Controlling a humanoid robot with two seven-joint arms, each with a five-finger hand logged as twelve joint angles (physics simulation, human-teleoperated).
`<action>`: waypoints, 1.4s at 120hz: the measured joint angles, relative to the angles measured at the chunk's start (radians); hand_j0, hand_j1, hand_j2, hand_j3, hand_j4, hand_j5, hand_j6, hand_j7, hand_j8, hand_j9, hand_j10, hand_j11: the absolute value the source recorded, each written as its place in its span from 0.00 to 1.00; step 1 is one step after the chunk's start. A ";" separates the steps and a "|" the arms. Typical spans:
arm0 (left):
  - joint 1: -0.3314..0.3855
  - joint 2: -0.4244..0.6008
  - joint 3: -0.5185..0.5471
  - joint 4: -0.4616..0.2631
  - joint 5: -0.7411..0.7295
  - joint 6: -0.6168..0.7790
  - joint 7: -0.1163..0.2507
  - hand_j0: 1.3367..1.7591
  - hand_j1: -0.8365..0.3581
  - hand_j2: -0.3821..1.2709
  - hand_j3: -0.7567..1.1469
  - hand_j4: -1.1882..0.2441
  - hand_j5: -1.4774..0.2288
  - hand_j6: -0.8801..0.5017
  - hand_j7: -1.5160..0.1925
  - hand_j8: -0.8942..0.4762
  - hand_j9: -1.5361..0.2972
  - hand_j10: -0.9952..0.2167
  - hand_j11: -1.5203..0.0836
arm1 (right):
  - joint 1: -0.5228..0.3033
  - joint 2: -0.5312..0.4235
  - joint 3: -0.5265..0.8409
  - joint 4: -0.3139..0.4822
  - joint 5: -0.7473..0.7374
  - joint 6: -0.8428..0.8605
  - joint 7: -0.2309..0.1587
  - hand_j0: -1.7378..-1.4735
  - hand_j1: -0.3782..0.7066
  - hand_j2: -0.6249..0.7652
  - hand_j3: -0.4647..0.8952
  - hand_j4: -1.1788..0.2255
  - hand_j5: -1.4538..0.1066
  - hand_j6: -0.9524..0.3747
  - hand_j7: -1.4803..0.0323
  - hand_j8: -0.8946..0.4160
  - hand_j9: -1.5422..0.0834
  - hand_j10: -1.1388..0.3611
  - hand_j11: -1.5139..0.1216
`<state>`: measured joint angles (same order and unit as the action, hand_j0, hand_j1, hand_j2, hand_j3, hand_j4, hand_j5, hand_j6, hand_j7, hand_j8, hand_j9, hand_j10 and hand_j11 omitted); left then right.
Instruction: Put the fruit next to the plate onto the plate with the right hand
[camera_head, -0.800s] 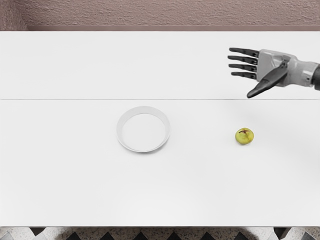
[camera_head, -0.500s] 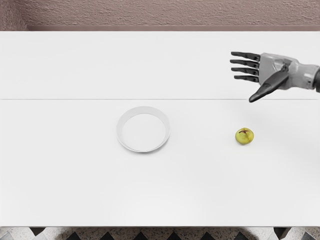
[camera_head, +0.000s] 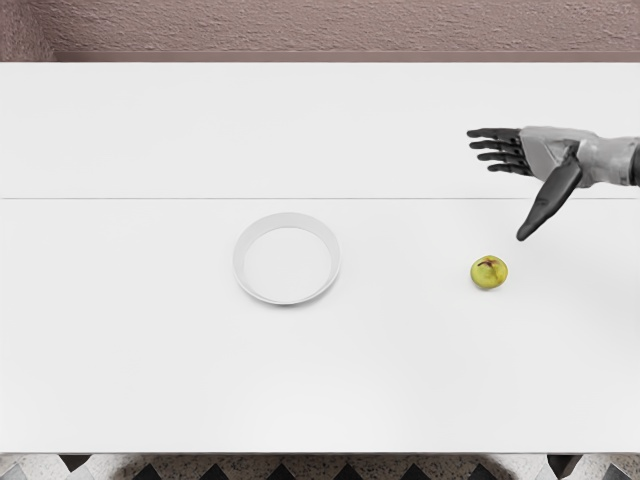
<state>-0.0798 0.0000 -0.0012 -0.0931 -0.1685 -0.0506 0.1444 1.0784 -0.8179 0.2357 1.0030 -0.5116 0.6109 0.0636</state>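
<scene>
A white table (camera_head: 150, 380) is filling the space before me, a thin seam (camera_head: 200, 198) running across it. A rough mauve wall (camera_head: 300, 25) is rising behind, checkered floor (camera_head: 300, 468) peeking out below the near edge.

grey right hand (camera_head: 545, 160), black fingers (camera_head: 490, 133)

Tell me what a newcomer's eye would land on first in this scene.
The grey robotic right hand with black fingers stands out, hovering open over the upper right of the white table. Just below it in the picture lies a small yellow-green fruit, alone and untouched. A round white plate sits empty near the middle, well left of the fruit.
</scene>
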 joint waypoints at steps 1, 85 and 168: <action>0.000 0.000 0.000 0.000 0.000 0.000 0.000 0.76 0.97 0.23 0.40 0.81 0.85 0.62 0.87 0.64 0.82 0.80 0.93 | -0.001 0.000 0.000 0.000 -0.006 0.000 0.005 0.30 0.03 0.45 0.34 0.84 0.93 0.72 0.98 0.68 0.95 0.76 0.93; 0.000 0.000 0.000 0.000 0.000 0.000 0.000 0.76 0.97 0.23 0.40 0.81 0.85 0.62 0.87 0.64 0.82 0.80 0.93 | -0.206 -0.049 0.002 0.022 -0.152 -0.040 0.387 0.30 0.03 0.45 0.34 0.84 0.93 0.71 0.98 0.68 0.95 0.76 0.93; 0.000 0.000 0.000 0.000 0.000 0.000 0.000 0.76 0.97 0.23 0.40 0.81 0.85 0.62 0.87 0.64 0.82 0.80 0.93 | -0.368 -0.030 -0.016 0.020 -0.174 -0.341 0.544 0.30 0.08 0.45 0.34 0.80 0.89 0.67 0.93 0.64 0.91 0.72 0.88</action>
<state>-0.0797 0.0000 -0.0008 -0.0930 -0.1684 -0.0506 0.1445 0.7109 -0.8474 0.2197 1.0230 -0.6856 0.2696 0.6074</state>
